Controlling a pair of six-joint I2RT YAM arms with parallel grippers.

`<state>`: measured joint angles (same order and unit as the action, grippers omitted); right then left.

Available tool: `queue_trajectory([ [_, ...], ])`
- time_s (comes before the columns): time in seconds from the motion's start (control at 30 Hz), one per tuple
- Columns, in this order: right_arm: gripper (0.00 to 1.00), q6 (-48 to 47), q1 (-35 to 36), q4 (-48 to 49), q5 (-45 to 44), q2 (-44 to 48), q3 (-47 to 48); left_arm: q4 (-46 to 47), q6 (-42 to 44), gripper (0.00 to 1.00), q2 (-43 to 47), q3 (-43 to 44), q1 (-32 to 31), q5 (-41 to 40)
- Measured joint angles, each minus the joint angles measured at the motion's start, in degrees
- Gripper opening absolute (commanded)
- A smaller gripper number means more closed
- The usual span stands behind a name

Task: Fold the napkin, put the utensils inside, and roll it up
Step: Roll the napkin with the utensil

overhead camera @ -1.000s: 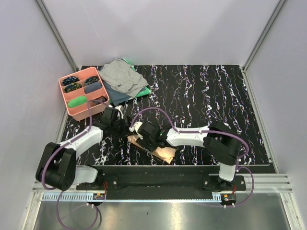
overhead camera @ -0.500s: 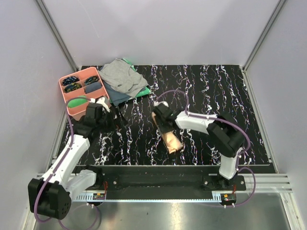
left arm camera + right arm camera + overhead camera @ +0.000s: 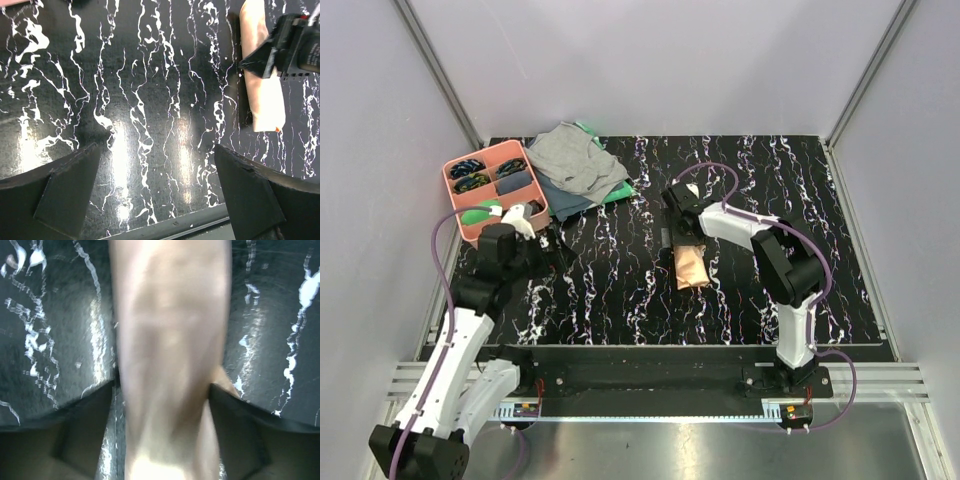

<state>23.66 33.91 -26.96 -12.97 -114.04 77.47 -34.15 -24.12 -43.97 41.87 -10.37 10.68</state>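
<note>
Two sets of fingers differ: the left fingers gape wide, well apart from the rolled napkin, which lies on the surface between the right fingers, whose grip I cannot tell.

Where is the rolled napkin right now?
In the top view the napkin lies rolled on the table just right of centre, its far end between the fingers of the right gripper, well away from the pink tray at the left.

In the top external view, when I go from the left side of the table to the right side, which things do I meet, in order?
pink tray → grey cloth → rolled napkin
</note>
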Motion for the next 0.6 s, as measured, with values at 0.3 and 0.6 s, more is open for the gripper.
queue_trajectory([
  [0.3, 1.00, -2.7, 0.0, -0.2, 4.8, 12.2, -4.7, -0.2, 2.5, 0.99, 6.6, -0.5, 0.0, 0.1],
  [0.6, 1.00, -8.5, 0.0, 17.9, 4.1, 51.1, -26.5, 1.4, 3.2, 0.99, 18.3, -2.1, 0.0, 0.0],
])
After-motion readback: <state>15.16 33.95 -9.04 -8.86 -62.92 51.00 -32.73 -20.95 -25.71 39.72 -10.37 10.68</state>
